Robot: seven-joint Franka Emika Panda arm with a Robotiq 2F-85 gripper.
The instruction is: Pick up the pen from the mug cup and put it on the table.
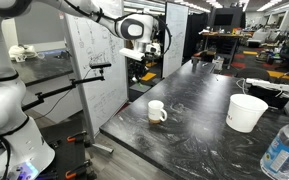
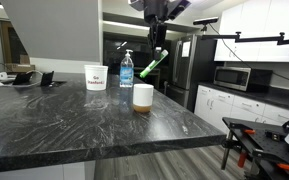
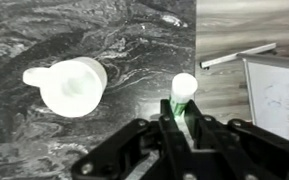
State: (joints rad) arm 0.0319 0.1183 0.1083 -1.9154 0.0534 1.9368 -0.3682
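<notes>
My gripper (image 3: 174, 120) is shut on the pen (image 3: 182, 95), a short stick with a green body and a white end. It holds the pen high in the air, up and to the side of the white mug cup (image 3: 72, 85). In an exterior view the pen (image 2: 155, 63) hangs tilted under the gripper (image 2: 160, 44), above the mug (image 2: 143, 96). In an exterior view the gripper (image 1: 142, 60) is beyond the table's edge, and the mug (image 1: 157, 111) stands near that edge. The black marbled table (image 1: 194, 135) shows in all views (image 2: 64, 120) (image 3: 134, 35).
A larger white tub (image 1: 246, 112) (image 2: 96, 77) and a clear plastic bottle (image 1: 282, 150) (image 2: 126, 70) stand on the table. A whiteboard (image 1: 94, 55) stands beside the table's end. A microwave (image 2: 239, 78) sits on the counter behind.
</notes>
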